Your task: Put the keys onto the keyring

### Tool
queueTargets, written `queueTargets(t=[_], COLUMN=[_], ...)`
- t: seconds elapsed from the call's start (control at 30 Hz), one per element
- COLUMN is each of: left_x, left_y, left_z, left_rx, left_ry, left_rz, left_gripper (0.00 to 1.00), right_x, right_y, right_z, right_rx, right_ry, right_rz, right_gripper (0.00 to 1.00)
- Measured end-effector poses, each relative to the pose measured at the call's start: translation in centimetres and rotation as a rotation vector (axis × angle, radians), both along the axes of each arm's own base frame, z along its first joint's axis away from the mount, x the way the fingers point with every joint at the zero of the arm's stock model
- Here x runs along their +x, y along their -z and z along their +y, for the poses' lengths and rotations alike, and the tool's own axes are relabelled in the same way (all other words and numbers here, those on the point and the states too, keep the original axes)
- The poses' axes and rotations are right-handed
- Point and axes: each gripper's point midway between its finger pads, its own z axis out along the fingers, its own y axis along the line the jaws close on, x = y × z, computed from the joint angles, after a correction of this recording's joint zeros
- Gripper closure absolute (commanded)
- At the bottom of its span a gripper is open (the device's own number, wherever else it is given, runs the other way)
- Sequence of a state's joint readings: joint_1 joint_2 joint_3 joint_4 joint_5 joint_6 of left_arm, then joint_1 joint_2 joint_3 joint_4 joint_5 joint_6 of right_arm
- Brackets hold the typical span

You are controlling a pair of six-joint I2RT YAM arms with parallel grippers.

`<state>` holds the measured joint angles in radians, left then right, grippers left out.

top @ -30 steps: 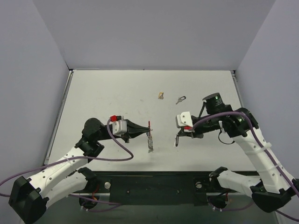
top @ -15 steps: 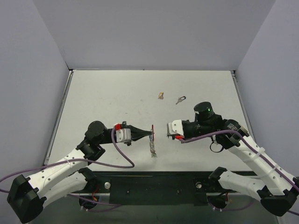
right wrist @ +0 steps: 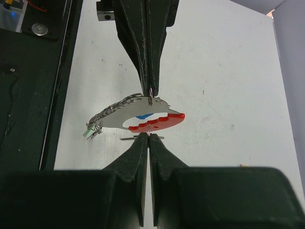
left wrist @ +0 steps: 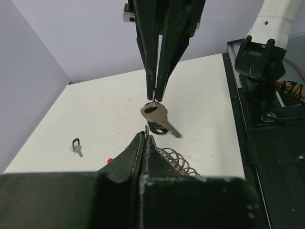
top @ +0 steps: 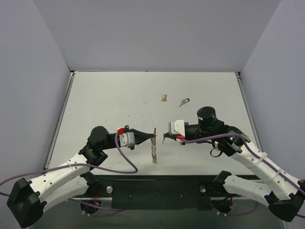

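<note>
My left gripper is shut on the thin ring of the keyring and holds it above the table, its chain hanging down. In the right wrist view the keyring's red, white and blue tag hangs under the left gripper's tips. My right gripper is shut on a small key, held just right of the ring. In the right wrist view that key shows only as a thin edge at my right gripper. In the left wrist view my left gripper pinches the ring. A second key lies on the table behind.
A small tan scrap lies on the white table left of the loose key. That loose key also shows in the left wrist view. Grey walls close the table on three sides. The black base rail runs along the near edge.
My right gripper has swung left with the key and is now just short of the left gripper's tips. My left gripper has moved slightly down, with the keyring still in it.
</note>
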<state>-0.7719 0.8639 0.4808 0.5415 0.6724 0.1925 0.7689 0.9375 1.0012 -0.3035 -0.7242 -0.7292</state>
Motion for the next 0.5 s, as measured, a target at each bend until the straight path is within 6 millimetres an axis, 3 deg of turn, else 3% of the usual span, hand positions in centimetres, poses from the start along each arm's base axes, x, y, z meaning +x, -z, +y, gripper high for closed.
queueTargets(t=[0.5], left_x=[-0.2], left_y=[-3.2], left_z=[0.7], left_rx=[-0.194], left_ry=[-0.031], left_rz=[0.055], left_gripper=[1.00], right_x=[0.0], right_y=[-0.4], right_z=[0.9], right_rx=[0.060], right_ry=[0.018], right_rz=[0.051], right_gripper=[1.00])
